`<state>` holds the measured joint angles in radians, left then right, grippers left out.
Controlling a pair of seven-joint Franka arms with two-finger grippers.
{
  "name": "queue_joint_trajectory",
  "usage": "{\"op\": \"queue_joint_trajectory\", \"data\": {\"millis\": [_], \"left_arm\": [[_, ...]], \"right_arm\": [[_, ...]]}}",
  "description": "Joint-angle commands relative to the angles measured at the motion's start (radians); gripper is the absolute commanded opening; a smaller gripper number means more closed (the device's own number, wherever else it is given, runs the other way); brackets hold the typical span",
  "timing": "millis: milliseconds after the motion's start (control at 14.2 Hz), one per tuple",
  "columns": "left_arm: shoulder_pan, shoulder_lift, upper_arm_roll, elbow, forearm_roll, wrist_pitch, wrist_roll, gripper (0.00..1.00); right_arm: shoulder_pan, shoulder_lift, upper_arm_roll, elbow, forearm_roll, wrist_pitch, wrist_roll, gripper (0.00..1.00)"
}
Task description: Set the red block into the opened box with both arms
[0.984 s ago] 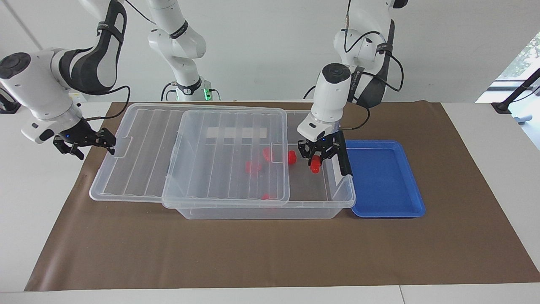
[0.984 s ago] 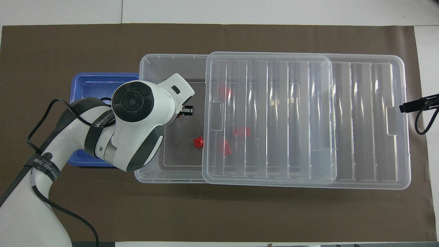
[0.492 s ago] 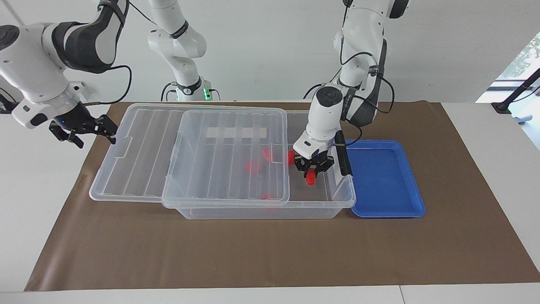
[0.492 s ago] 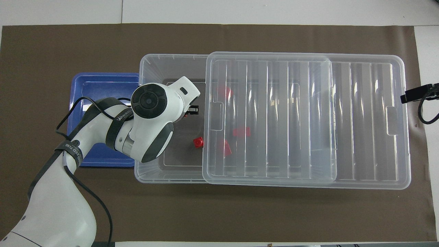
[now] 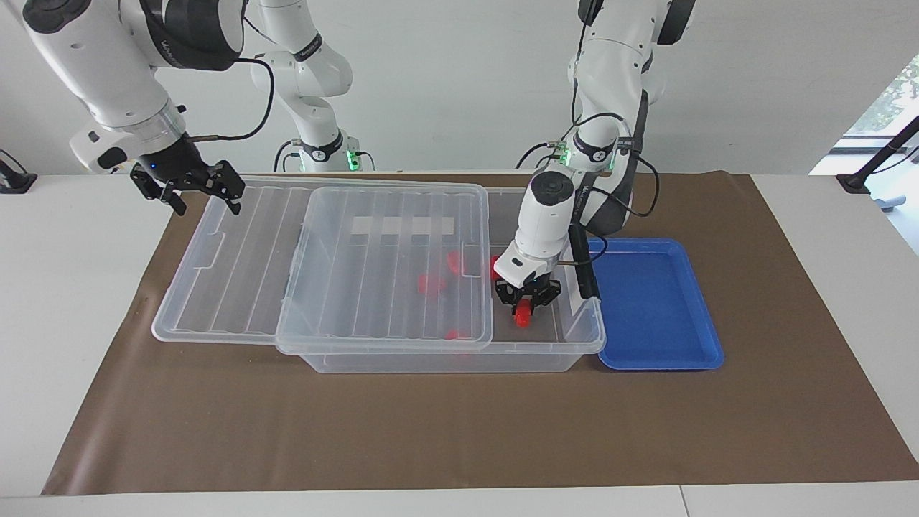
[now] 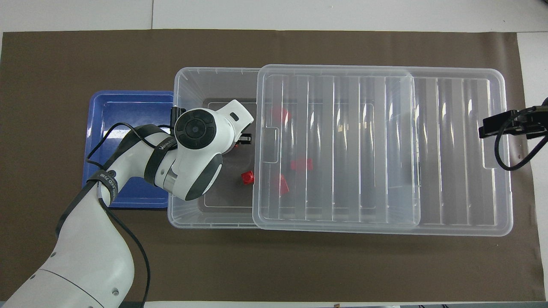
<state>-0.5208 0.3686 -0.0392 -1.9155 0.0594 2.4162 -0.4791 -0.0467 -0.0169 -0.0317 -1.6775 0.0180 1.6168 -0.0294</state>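
Observation:
The clear box [image 5: 574, 337] stands mid-table with its ribbed lid [image 5: 359, 287] slid toward the right arm's end, so the end beside the blue tray is uncovered. My left gripper [image 5: 525, 305] is down inside that uncovered end, shut on a small red block [image 5: 524, 316]. In the overhead view the left wrist [image 6: 197, 128] hides the held block. Several other red blocks lie in the box, one in the open [image 6: 247, 177] and others under the lid [image 6: 301, 164]. My right gripper [image 5: 204, 197] hangs open and empty over the lid's overhanging end.
A shallow blue tray [image 5: 653, 301] sits against the box at the left arm's end of the table. Brown paper [image 5: 459, 431] covers the table. Two slimmer arms with green-lit bases [image 5: 319, 147] stand at the robots' edge.
My left gripper has come down into the uncovered end of the box with the red block. My right gripper has risen and swung in over the lid's overhanging end.

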Motion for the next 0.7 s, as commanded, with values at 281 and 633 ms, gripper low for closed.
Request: {"op": "queue_joint_trajectory", "data": {"millis": [281,633], "left_arm": [[0.002,-0.065,0.012,-0.019,0.016,0.006,-0.047,0.94],[0.022,-0.192,0.01,-0.023,0.016,-0.162,-0.046,1.0]], "right_arm": [[-0.028,-0.015,-0.004,-0.034,-0.004,0.066,-0.03,1.0],[-0.151,-0.02,-0.004,-0.103,-0.004,0.187,-0.205,0.0]]}}
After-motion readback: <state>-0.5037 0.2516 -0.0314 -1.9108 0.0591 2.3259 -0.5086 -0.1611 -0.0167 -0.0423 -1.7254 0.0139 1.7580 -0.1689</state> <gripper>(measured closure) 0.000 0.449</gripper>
